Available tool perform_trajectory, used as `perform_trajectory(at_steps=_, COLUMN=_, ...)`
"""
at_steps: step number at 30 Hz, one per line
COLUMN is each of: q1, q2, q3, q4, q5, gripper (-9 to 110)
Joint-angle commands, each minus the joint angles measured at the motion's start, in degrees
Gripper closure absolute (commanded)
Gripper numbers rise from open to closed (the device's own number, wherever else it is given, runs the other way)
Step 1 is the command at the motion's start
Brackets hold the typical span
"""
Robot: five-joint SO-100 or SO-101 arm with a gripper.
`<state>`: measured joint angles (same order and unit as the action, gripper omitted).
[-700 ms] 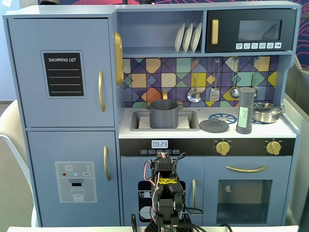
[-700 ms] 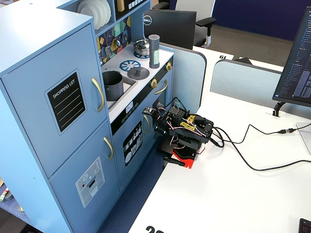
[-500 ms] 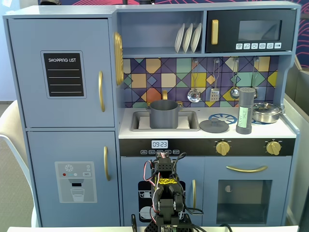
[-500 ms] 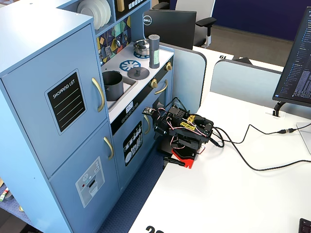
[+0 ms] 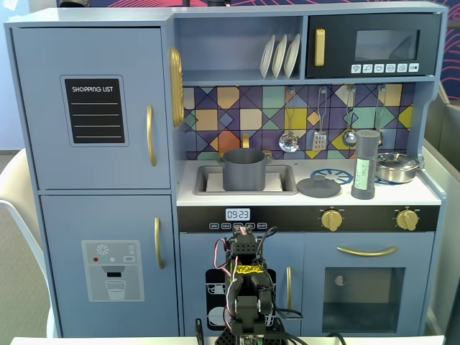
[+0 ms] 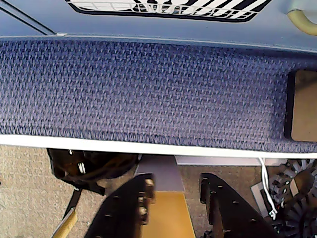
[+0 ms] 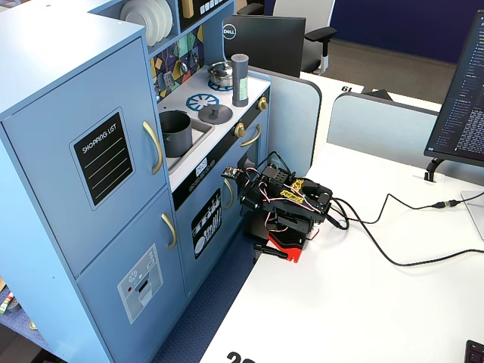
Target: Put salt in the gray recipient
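Note:
The salt (image 5: 365,165) is a tall dark gray shaker with a pale green label. It stands upright on the toy kitchen's counter between the flat gray lid (image 5: 318,187) and the steel pan (image 5: 397,167), and it also shows in the other fixed view (image 7: 240,79). The gray recipient (image 5: 244,169) is a matte gray pot standing in the sink, left of the salt, and it shows in a fixed view from the side (image 7: 176,132). My arm (image 7: 287,208) is folded low on the white table, in front of the kitchen and well below the counter. My gripper (image 6: 176,186) is open and empty.
The toy kitchen (image 5: 93,215) has a fridge door on the left and an oven door (image 5: 366,287) at the lower right. Ladles hang over the counter. A blue fabric strip (image 6: 148,89) runs across the wrist view. Cables (image 7: 393,227) run over the white table toward a monitor.

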<state>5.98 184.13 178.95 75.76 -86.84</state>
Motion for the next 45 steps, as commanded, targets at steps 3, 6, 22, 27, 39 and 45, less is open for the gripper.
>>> perform_trajectory(at_steps=3, q1=8.44, q2=-0.62, q3=-3.25, q4=-6.68, q5=-1.58, gripper=101)
perform_trajectory(at_steps=6, q1=17.58, q2=-5.45, q3=-10.28, q4=-12.48, q5=-6.77, gripper=101)
perform_trajectory(at_steps=22, q1=52.91, q2=-32.87, q3=-44.12, q4=-59.41, q5=1.14, gripper=73)
perform_trajectory(at_steps=27, q1=51.33, q2=-41.66, q3=-49.48, q4=-69.61, q5=7.47, gripper=49)
perform_trajectory(at_steps=39, q1=50.71, q2=-65.48, q3=-64.86, q4=-78.84, q5=5.62, gripper=39)
perform_trajectory(at_steps=45, q1=49.22, q2=-74.88, q3=-71.37, q4=-82.0, q5=4.13, gripper=42)
